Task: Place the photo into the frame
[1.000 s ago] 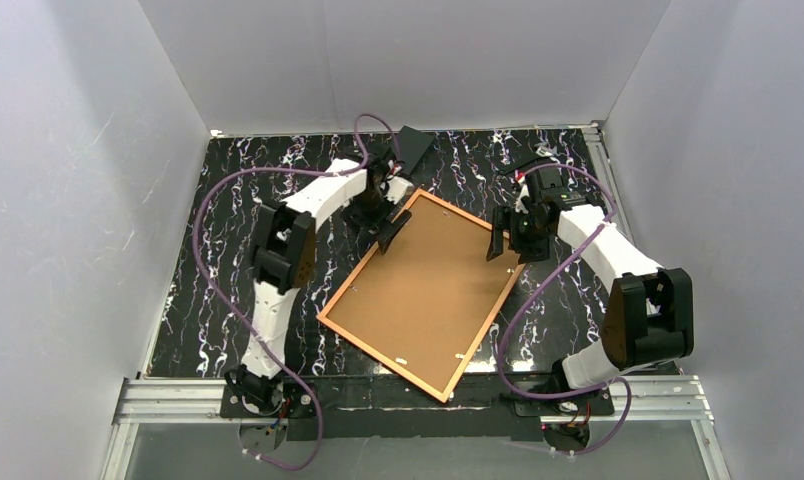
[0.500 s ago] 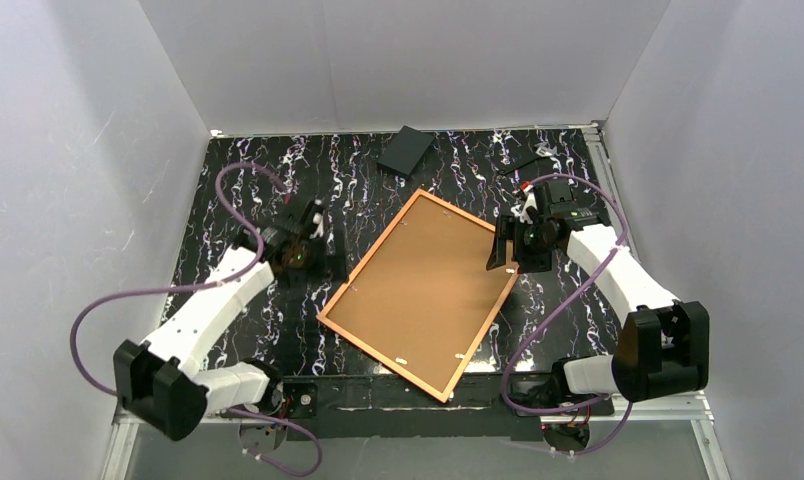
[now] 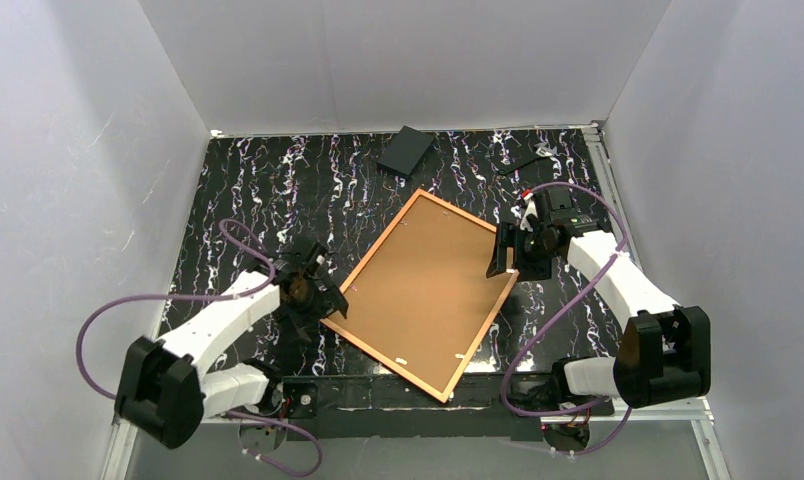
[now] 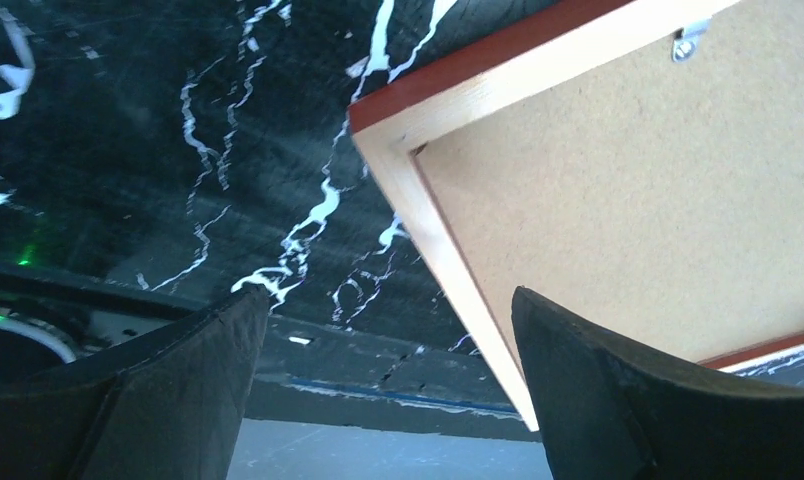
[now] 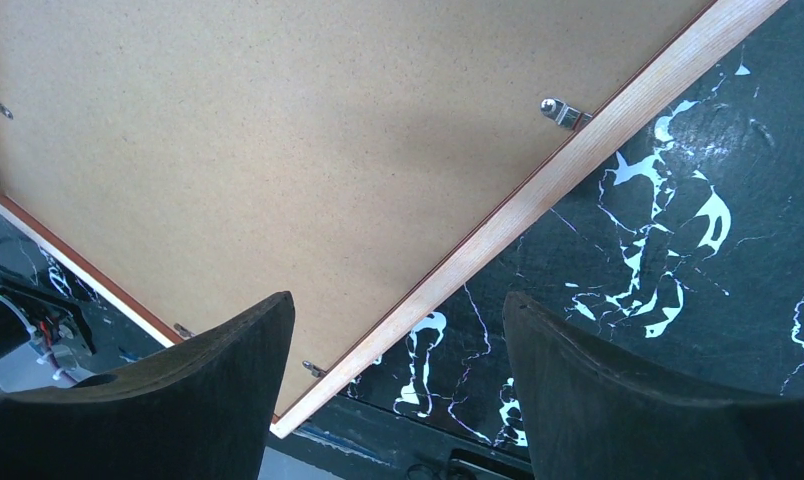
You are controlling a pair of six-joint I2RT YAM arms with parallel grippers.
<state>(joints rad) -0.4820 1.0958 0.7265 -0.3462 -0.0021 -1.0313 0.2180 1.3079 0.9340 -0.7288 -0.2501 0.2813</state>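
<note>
While the left gripper [image 3: 326, 302] hovers with its jaws spread, empty, just beside the near-left corner of the frame [image 4: 454, 270], that frame lies back-up and askew in the middle of the marbled black table [image 3: 248, 200], its brown backing board [image 3: 428, 290] showing. Over its right edge hangs the right gripper [image 3: 504, 266], likewise spread and holding nothing.

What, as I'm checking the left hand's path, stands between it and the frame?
Nothing visible. The open left hand hangs right at the frame's left corner, which shows between its fingers in the wrist view.
</note>
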